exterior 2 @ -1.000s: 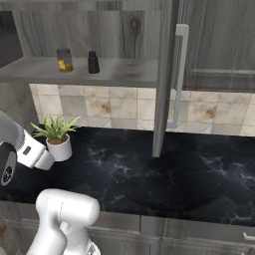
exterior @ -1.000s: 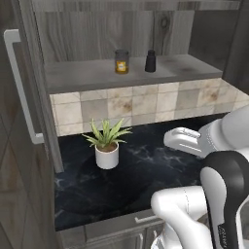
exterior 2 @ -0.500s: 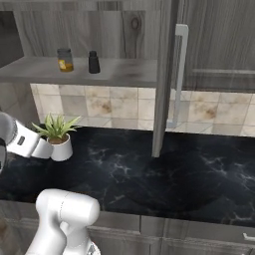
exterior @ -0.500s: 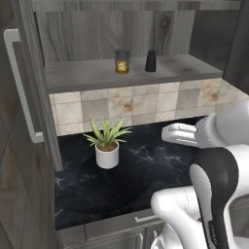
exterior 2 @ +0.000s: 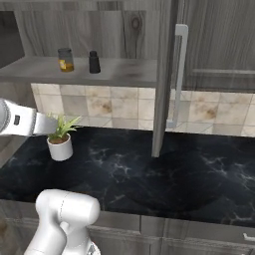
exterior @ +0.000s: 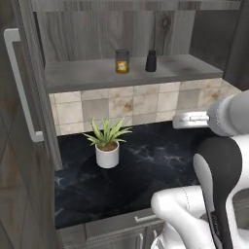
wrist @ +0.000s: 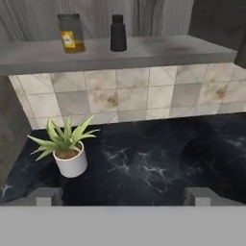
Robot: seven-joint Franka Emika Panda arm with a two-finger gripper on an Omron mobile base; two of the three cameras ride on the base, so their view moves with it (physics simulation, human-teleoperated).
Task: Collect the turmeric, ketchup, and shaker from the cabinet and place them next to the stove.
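The turmeric (exterior: 122, 61) (exterior 2: 65, 59) (wrist: 71, 32) and the dark shaker (exterior: 151, 61) (exterior 2: 93, 62) (wrist: 118, 33) stand side by side on the shelf of the open cabinet (exterior: 126, 75) (exterior 2: 99, 72), the jar to the left. My gripper (wrist: 124, 196) (exterior: 181, 120) hovers over the black counter, below and in front of the shelf, pointed at the back wall. It is open with nothing between its fingertips (wrist: 47, 194). The ketchup and the stove are out of view.
A potted plant (exterior: 107, 146) (exterior 2: 61, 142) (wrist: 67, 149) stands on the black marble counter (exterior: 146, 160) under the shelf. Opened cabinet doors with bar handles stand out at the left (exterior: 19, 82) and at the right (exterior 2: 167, 74). A tiled backsplash (wrist: 144, 91) runs below the shelf.
The hand has risen a little above the counter toward the shelf's height. The jaws stay wide, and the jar, shaker and plant have not moved.
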